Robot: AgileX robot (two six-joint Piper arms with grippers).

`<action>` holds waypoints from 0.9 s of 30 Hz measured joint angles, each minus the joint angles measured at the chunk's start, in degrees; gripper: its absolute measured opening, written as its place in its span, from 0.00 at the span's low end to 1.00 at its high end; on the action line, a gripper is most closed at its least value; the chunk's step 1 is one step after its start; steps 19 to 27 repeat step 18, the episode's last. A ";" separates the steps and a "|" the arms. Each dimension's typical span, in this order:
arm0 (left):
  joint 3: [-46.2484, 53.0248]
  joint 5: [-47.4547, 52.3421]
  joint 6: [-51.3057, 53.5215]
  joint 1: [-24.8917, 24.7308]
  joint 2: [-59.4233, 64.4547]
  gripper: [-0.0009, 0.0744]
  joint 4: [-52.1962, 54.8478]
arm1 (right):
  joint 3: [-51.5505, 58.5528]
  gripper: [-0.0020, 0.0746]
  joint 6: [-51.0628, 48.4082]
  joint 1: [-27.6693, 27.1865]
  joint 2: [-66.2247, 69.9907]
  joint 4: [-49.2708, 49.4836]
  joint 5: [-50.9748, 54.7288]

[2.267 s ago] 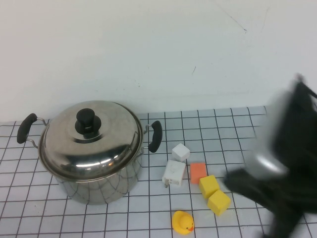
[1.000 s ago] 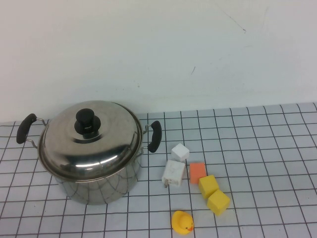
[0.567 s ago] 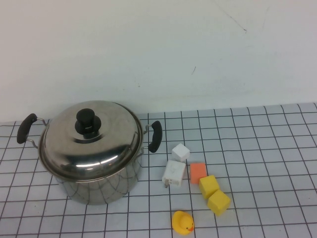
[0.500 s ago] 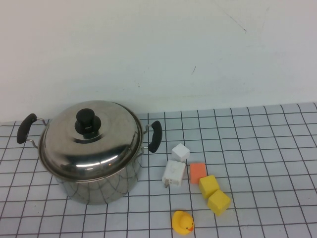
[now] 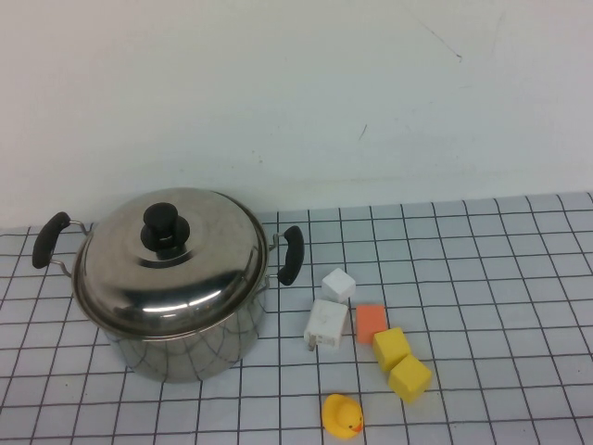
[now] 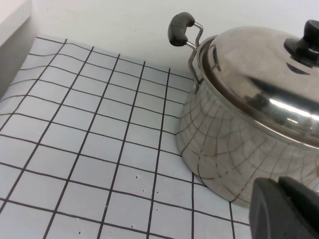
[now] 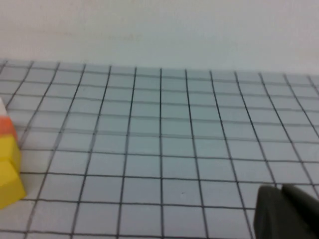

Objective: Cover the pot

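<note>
The large shiny steel pot (image 5: 185, 348) stands at the left of the table, with black side handles (image 5: 290, 255). A domed steel lid (image 5: 171, 264) with a black knob (image 5: 164, 227) sits on its rim. Neither arm shows in the high view. In the left wrist view my left gripper (image 6: 279, 211) is shut and empty, held high near the pot. In the right wrist view my right gripper (image 7: 284, 214) is shut and empty over bare grid table, well right of the blocks.
Right of the pot lie two white blocks (image 5: 326, 323), an orange block (image 5: 371, 322), two yellow cubes (image 5: 400, 363) and a yellow rubber duck (image 5: 342, 414). The yellow cubes (image 7: 9, 169) show in the right wrist view. A white wall stands behind the grid cloth (image 5: 482, 278).
The right arm, blurred at the right edge 2.3 s ago, has left the high view. The pot, lid and blocks have not moved.
</note>
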 joint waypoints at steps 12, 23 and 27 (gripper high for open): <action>0.00 0.00 0.00 0.00 0.00 0.01 0.00 | 0.03 0.02 14.05 4.54 0.00 -5.63 0.75; 0.00 0.00 0.00 0.00 0.00 0.01 0.00 | 0.03 0.02 14.17 4.54 0.00 -5.84 0.79; 0.00 0.00 0.00 0.00 0.00 0.01 0.00 | 0.03 0.02 14.17 4.54 0.00 -5.84 0.79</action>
